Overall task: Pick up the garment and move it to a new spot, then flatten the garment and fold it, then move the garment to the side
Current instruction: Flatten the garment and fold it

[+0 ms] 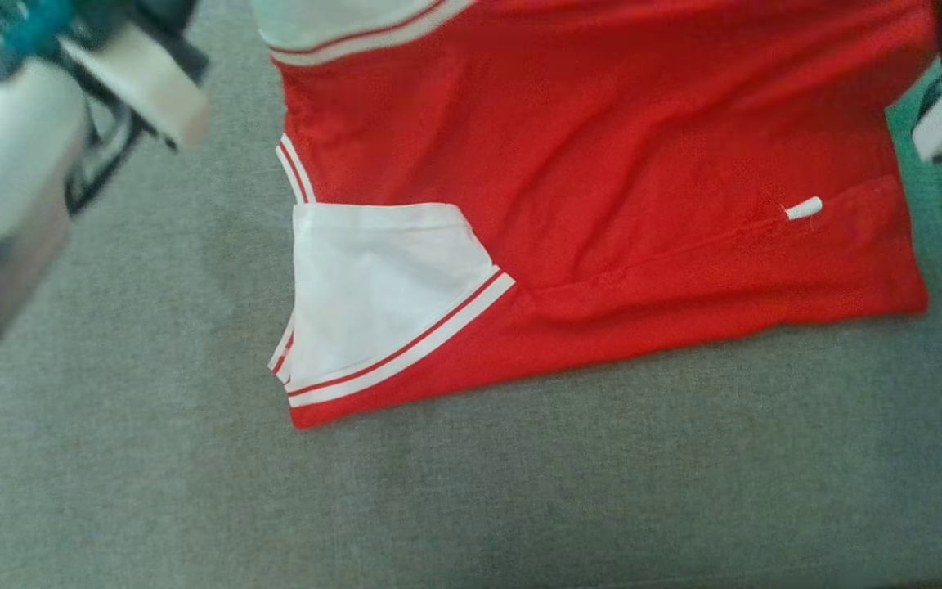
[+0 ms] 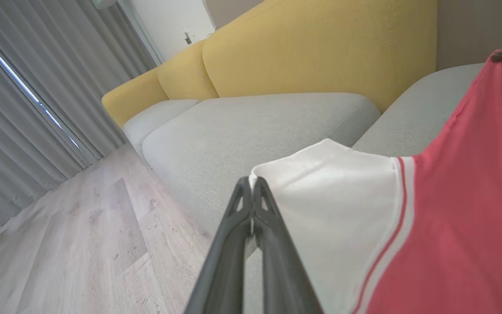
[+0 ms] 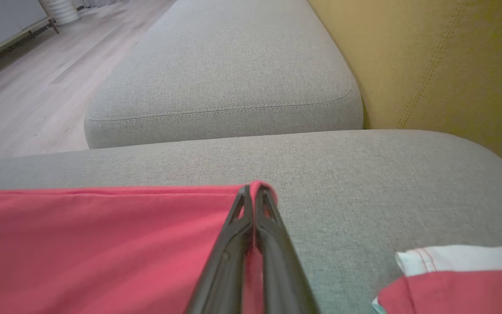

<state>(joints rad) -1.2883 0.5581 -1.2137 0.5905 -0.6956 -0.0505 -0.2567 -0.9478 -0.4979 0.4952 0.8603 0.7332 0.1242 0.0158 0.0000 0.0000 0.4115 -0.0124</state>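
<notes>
- Red fabric garment with white striped-trim sleeves (image 1: 602,164) lies spread on the grey woven sofa cushion (image 1: 520,507), back from its near edge.
- Left gripper (image 2: 252,185) grips a white sleeve corner, fingers pressed together.
- Right gripper (image 3: 253,192) clamps a red corner the same way.

left tool (image 2: 251,183) pinched closed, right tool (image 3: 252,190) closed

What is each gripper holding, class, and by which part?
Both hold the red and white garment. The left gripper is shut on the corner of its white sleeve. The right gripper is shut on a red corner of its body.
</notes>
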